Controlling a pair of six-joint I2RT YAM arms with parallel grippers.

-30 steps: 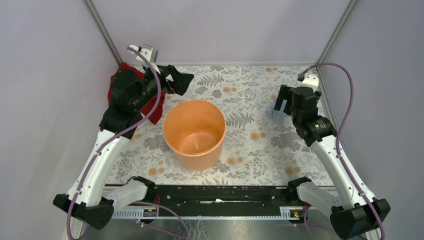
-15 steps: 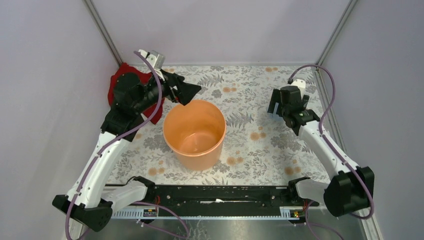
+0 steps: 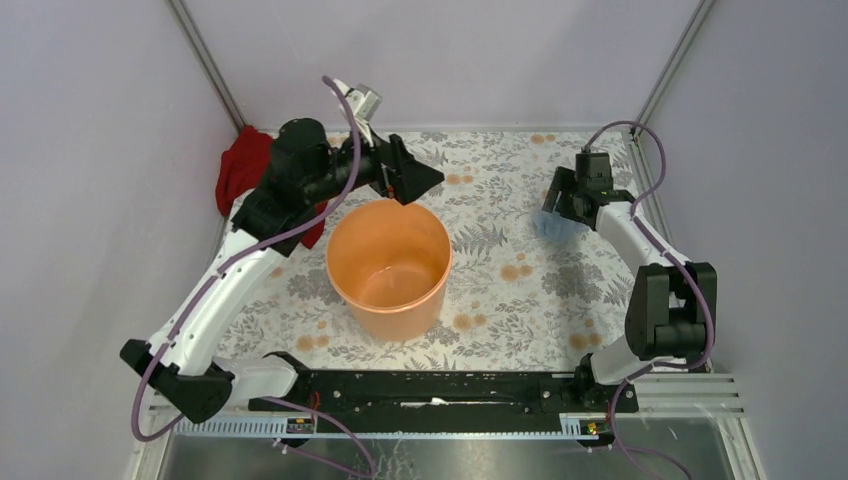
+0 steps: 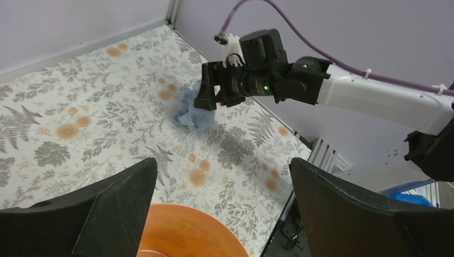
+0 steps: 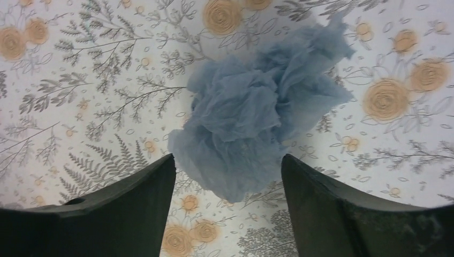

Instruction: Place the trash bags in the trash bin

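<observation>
The trash bag (image 5: pixel 257 107) is a crumpled wad of pale blue film lying on the flowered table at the right (image 3: pixel 546 226), also in the left wrist view (image 4: pixel 191 113). My right gripper (image 5: pixel 227 158) hangs just above it, open, with one finger on each side of the wad's near end and no grip on it (image 3: pixel 561 206). The trash bin (image 3: pixel 388 262), a round orange bucket, stands upright and empty in the middle of the table; part of its rim (image 4: pixel 182 235) shows under my left gripper (image 4: pixel 223 163). That gripper (image 3: pixel 424 184) is open, empty, and above the bin's far rim.
A red cloth (image 3: pixel 238 170) lies bunched at the back left corner behind the left arm. Pale walls and metal posts enclose the table on three sides. The right arm's forearm (image 3: pixel 640 240) runs close along the right wall.
My left arm moved a little right, from near the bin's back left edge to the bin's far rim. My right arm reached toward the back, bringing its gripper down around the blue bag; its jaws narrowed slightly.
</observation>
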